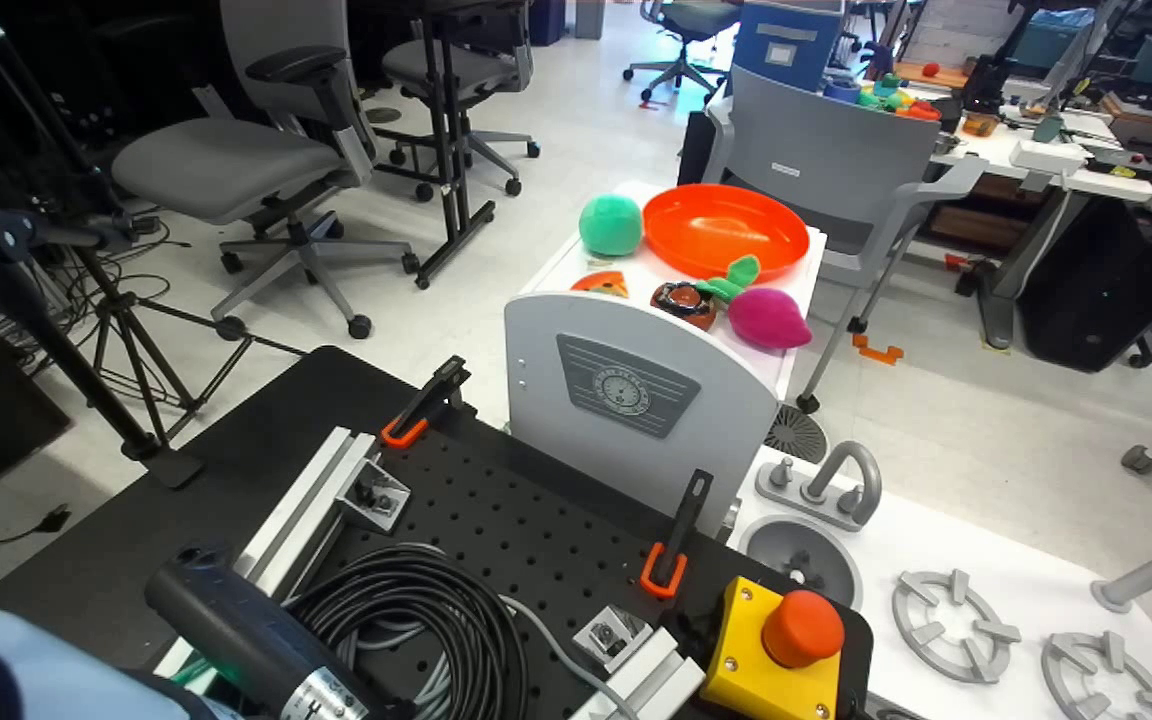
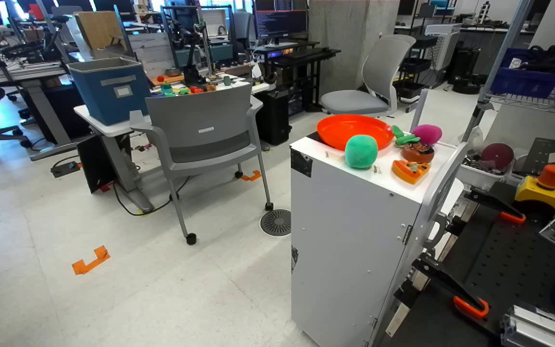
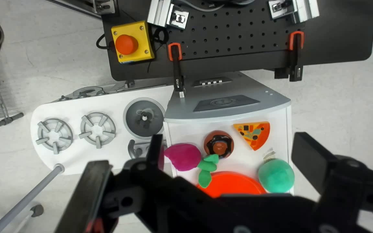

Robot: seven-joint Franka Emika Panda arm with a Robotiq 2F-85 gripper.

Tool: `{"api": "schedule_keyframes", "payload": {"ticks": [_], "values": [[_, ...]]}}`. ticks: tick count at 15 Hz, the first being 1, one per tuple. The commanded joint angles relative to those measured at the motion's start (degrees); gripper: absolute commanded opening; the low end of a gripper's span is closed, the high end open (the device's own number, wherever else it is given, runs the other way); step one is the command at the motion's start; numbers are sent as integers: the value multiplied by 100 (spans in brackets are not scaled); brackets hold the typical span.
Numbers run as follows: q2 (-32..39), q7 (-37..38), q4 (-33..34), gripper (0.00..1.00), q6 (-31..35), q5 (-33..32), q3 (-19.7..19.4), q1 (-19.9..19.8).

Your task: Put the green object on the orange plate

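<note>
- The gripper (image 3: 229, 142) is seen in the wrist view, its fingers (image 3: 308, 158) spread wide.
- The green ball (image 1: 610, 226) is set on the cabinet top (image 3: 186, 132), just beside the plate (image 1: 724, 230); whether they touch cannot be told.
- The pink toy (image 3: 184, 157), donut (image 3: 219, 145) and pizza slice (image 3: 254, 133) are set there too, the green bit (image 3: 207, 166) at the plate's rim.

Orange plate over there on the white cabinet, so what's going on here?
The robot's fingers stand open, holding nothing, so nothing is being handled yet. Its job is to put the green ball on the orange plate, but the ball sits on the white cabinet beside the plate. A pizza slice, a doughnut and a pink toy lie nearby.
</note>
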Motion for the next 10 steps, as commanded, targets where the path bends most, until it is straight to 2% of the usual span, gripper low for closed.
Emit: {"api": "schedule_keyframes", "payload": {"ticks": [1,4,10], "values": [[224,324,145,100,393,171,-12,-27],[321,239,184,100,593,278,-68,31],[427,-101,267,100,514,397,-88,88]]}}
